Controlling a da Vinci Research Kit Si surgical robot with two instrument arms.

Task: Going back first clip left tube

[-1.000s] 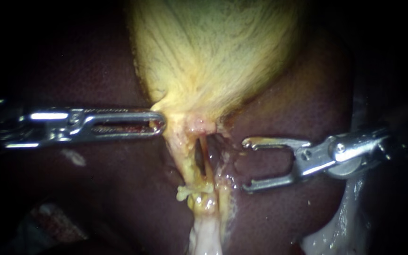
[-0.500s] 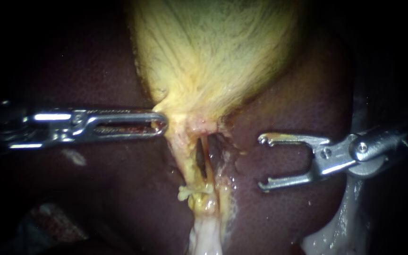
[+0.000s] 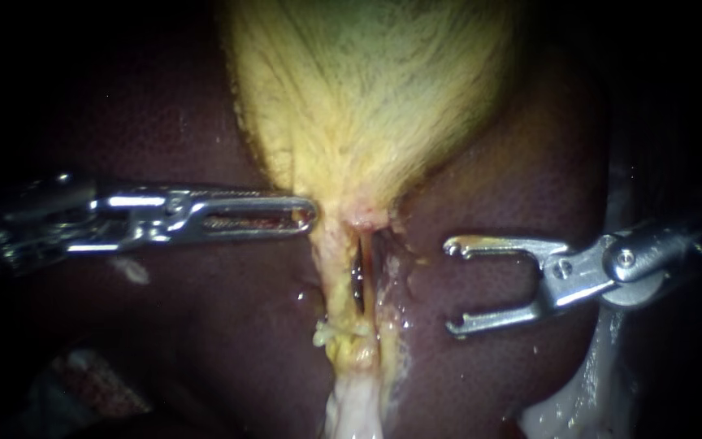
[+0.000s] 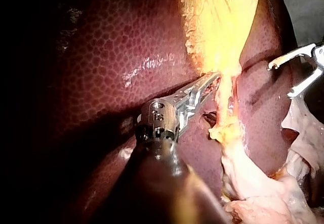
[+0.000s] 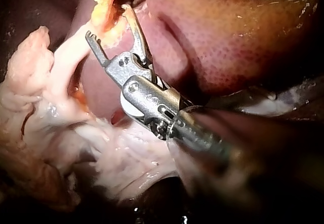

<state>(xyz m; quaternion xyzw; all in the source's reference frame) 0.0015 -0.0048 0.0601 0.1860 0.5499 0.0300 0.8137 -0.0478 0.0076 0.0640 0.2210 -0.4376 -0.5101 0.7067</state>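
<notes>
My silver right instrument (image 3: 451, 286) is holding its claw apart, facing the upright pale-yellow left tube (image 3: 337, 272). My silver left instrument (image 3: 309, 215), nearer that tube, is clamping the yellow gallbladder (image 3: 367, 97) at its neck.

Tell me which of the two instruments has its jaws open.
The right instrument, coming in from the right: a wide gap shows between its empty jaws. The left instrument has its jaws closed on the gallbladder at its neck.
</notes>
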